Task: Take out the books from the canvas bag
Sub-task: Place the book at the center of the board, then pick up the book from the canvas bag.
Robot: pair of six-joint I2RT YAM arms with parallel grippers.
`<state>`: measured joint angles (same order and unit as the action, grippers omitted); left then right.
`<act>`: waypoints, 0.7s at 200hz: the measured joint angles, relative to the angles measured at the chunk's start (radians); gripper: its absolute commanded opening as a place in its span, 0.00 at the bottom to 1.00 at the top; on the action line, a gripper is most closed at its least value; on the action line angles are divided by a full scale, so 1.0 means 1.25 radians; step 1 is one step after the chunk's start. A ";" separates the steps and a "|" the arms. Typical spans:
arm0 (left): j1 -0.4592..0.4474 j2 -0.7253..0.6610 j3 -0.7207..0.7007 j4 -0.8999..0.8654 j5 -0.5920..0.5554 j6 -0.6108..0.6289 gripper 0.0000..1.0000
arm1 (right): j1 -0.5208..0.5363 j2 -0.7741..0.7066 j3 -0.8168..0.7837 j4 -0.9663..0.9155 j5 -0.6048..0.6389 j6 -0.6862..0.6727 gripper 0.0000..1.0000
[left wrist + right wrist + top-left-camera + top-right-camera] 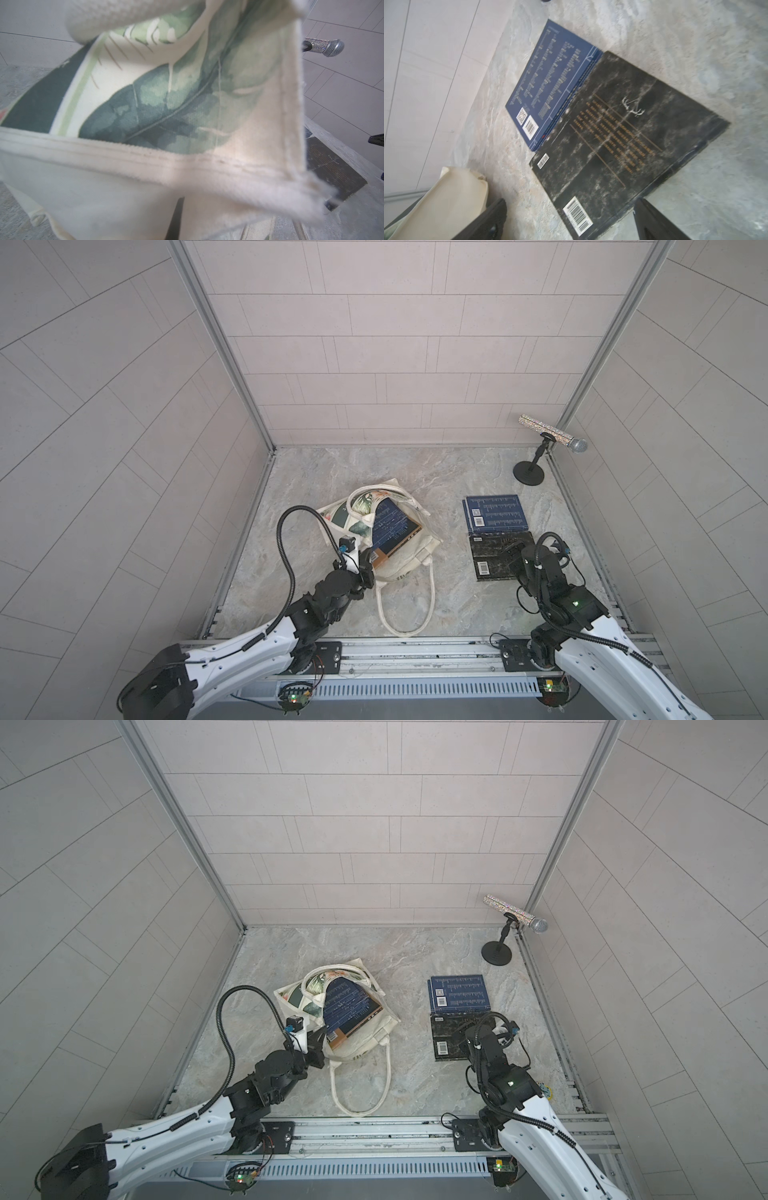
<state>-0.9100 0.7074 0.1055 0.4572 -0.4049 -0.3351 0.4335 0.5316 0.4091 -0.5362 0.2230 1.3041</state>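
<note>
Two at least waiting inside: seeing a navy book [388, 526] and, under it, an orange-brown book [380, 559], both sticking half out of the mouth of the canvas bag [424, 547], slumped on its side on the worktop [332, 472]. Pinching the bag's rim just beside the orange-brown corner with the left pincer [368, 566], fully closed on the cloth. Hovering the right pincer [571, 200] wide apart over the near edge of a black book [490, 560], gripping nothing. Noting this black book lying flat, touching or nearly touching a navy stack [494, 512], well apart from the bag. Judging the books as thin, stiff, light and a little slippery, so taking each by a free edge or corner. Judging the canvas as soft and collapsing, so needing holding while pulling.
</note>
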 measured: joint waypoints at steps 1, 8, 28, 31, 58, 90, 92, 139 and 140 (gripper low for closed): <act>0.000 -0.002 -0.001 0.000 0.001 0.000 0.00 | 0.007 0.001 0.002 0.000 0.000 0.000 0.97; 0.000 -0.006 -0.003 0.000 0.003 0.002 0.00 | 0.049 0.008 0.015 0.001 0.009 -0.002 0.97; 0.001 -0.010 -0.004 0.000 0.015 0.007 0.00 | 0.213 0.065 0.066 0.017 0.063 -0.013 0.97; 0.001 -0.010 -0.004 0.000 0.016 0.008 0.00 | 0.237 0.076 0.075 0.020 0.075 -0.015 0.97; 0.005 -0.010 -0.005 0.000 0.031 0.015 0.00 | 0.455 0.219 0.163 0.104 0.172 -0.051 0.96; 0.005 -0.051 -0.022 0.000 0.052 0.018 0.00 | 0.557 0.404 0.218 0.263 0.186 -0.087 0.95; 0.005 -0.055 -0.024 -0.001 0.053 0.018 0.00 | 0.559 0.411 0.220 0.270 0.185 -0.087 0.95; 0.005 -0.179 -0.067 -0.018 0.065 0.024 0.00 | 0.616 0.678 0.344 0.424 0.141 -0.127 0.93; 0.005 -0.180 -0.067 -0.018 0.065 0.024 0.00 | 0.616 0.682 0.346 0.426 0.141 -0.128 0.93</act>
<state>-0.9035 0.4824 0.0219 0.4347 -0.3237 -0.3054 1.2034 1.3838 0.8413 -0.0040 0.3988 1.1442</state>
